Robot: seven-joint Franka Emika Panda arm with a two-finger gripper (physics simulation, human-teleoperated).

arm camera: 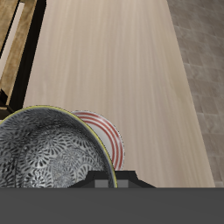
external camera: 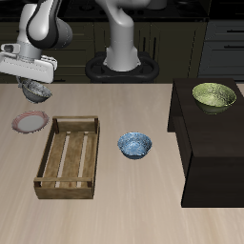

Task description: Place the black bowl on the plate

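The black bowl (external camera: 36, 91), dark grey outside with a speckled silvery inside (arm camera: 48, 153), hangs in my gripper (external camera: 35, 86) above the table, a little behind the plate. The gripper is shut on the bowl's rim; its fingers are mostly hidden by the bowl and the hand. The plate (external camera: 30, 122), pinkish-red rimmed with a pale centre, lies on the table beside the wooden tray's back corner. In the wrist view the plate (arm camera: 103, 131) shows partly from under the bowl.
A wooden slatted tray (external camera: 69, 157) lies near the plate. A bowl with a blue inside (external camera: 134, 144) stands beside the tray. A dark cabinet (external camera: 212, 143) carries an olive-yellow bowl (external camera: 214, 95). The robot's base (external camera: 124, 59) stands at the back.
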